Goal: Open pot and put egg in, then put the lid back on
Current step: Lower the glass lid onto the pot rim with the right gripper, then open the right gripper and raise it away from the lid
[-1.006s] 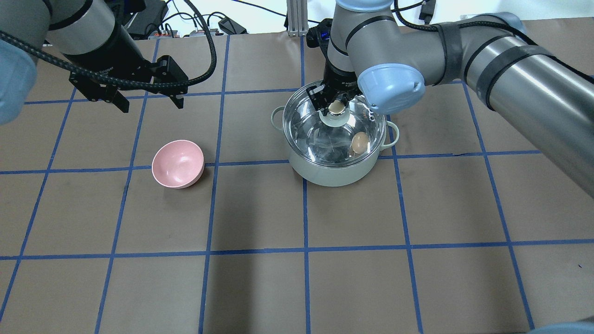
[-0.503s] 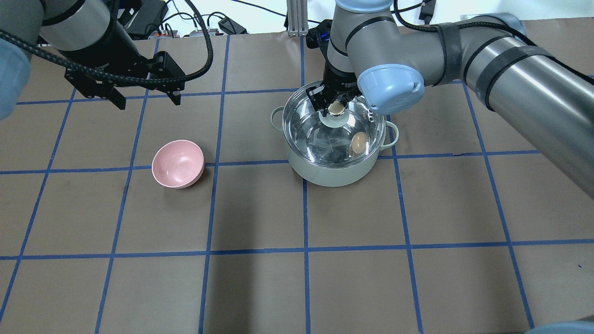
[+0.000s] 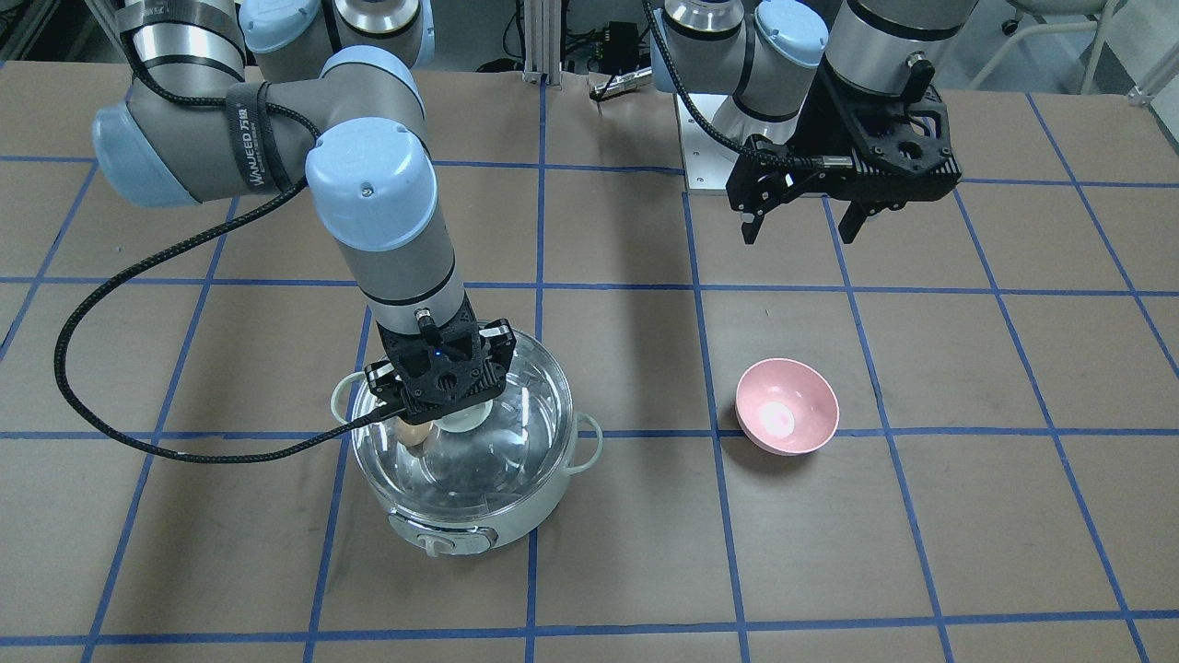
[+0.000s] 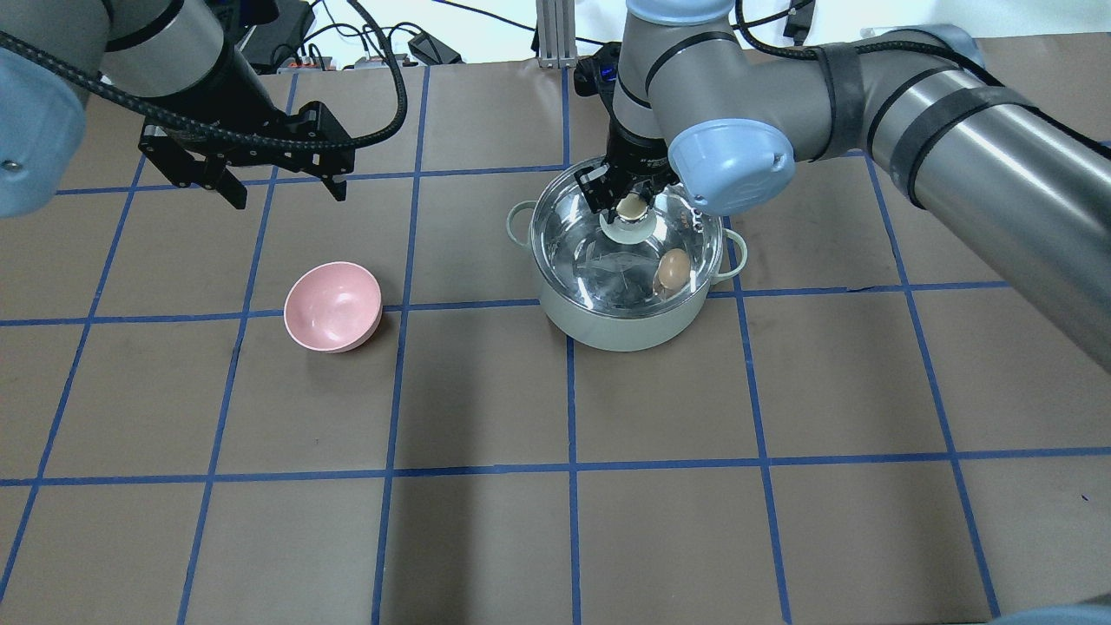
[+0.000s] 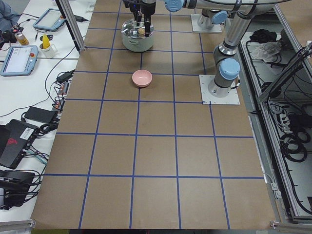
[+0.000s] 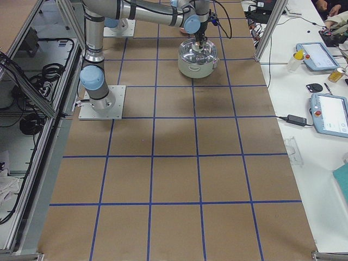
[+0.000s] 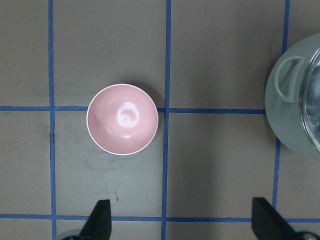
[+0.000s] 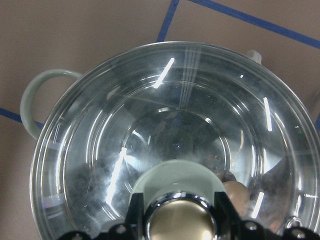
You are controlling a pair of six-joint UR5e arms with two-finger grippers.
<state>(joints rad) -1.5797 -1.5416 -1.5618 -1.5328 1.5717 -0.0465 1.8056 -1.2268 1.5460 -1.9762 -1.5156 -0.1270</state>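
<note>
**A:** Where was the egg point(image 4: 672, 267)?

**B:** Inside the pot point(image 4: 621, 325). It lay against the steel wall at about four o'clock from the centre in the overhead view. I saw it through the glass lid point(image 4: 594, 260), which looked level, its edge matching the pot's rim.

**A:** And the right claw point(image 4: 629, 198)?

**B:** Straight above the centre, clamped on either side of the lid's cream-topped knob point(image 4: 631, 208). I judged the lid as good as seated, so the step in hand was a clean release. That meant spreading the fingers without twisting, then rising straight up so neither finger caught the knob and dragged the lid askew.

**A:** Anything to check first?

**B:** Whether the metal edge sat flush all round. In the wrist view the part under the claw was hidden, so I couldn't tell there.

**A:** What else was on the table point(image 4: 555, 538)?

**B:** A pink bowl point(image 4: 332, 305), well apart at nine o'clock from the pot. The left claw point(image 4: 286, 187) hung in the air at eleven o'clock from that bowl, fingers wide apart and holding nothing.

**A:** Any obstruction?

**B:** Both were well away from the pot. Only the right arm's own wrist was close, so a vertical retreat looked safest.
</note>
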